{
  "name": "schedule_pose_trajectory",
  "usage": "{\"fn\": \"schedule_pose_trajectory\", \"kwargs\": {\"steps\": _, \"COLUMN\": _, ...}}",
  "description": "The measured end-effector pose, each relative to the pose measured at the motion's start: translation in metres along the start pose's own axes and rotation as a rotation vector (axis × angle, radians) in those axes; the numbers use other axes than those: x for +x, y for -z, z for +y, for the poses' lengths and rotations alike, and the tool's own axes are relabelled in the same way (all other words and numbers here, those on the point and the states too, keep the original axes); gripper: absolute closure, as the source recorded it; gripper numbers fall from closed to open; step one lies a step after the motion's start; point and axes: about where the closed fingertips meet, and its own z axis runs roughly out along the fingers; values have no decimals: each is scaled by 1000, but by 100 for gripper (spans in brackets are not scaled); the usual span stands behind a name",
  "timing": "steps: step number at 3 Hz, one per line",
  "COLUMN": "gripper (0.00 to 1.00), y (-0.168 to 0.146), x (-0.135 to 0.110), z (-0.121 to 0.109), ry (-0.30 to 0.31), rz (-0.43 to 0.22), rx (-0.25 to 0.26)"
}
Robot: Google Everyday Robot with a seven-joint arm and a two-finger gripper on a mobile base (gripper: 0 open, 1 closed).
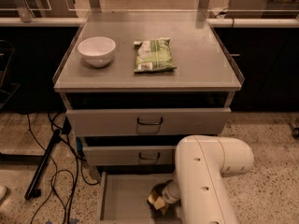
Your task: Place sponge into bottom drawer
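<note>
Sponge (155,201), small and pale yellow, down inside the bottom drawer (122,197), towards the right of its flat grey floor and close to the lower edge of the view. Right at the sponge, meeting it from above and the right, gripper (163,193), dark and mostly hidden beneath the arm. The gripper stands slightly open; cannot tell whether it has hold of the sponge. Cannot tell either whether the sponge rests on the drawer floor or hangs just above it.

Bottom drawer pulled well out: a shallow grey tray with thin side walls, grey floor showing to the left of the sponge. Reaching down into it from the lower right, bulky white arm (208,176) with a rounded elbow, covering the drawer's right part.

Above, middle drawer (117,156), out slightly, dark loop handle at its centre. Above that, top drawer (107,122), also out a little, with the same kind of handle.

On the grey cabinet top (205,59), white bowl (96,51) upright at the left; green snack packet (153,55) lying flat near the middle, beside the bowl but apart from it.

Left of the cabinet, black cables (70,185) trailing over speckled floor (271,139), and a dark rod (44,164) slanting down to the left.
</note>
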Motion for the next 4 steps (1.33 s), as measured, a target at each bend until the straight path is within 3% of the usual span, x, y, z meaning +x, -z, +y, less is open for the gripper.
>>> {"fn": "schedule_pose_trajectory", "kwargs": {"steps": 3, "gripper": 16, "y": 0, "x": 0, "z": 0, "ry": 0, "rz": 0, "rx": 0}}
{"fn": "schedule_pose_trajectory", "kwargs": {"steps": 4, "gripper": 0, "y": 0, "x": 0, "z": 0, "ry": 0, "rz": 0, "rx": 0}}
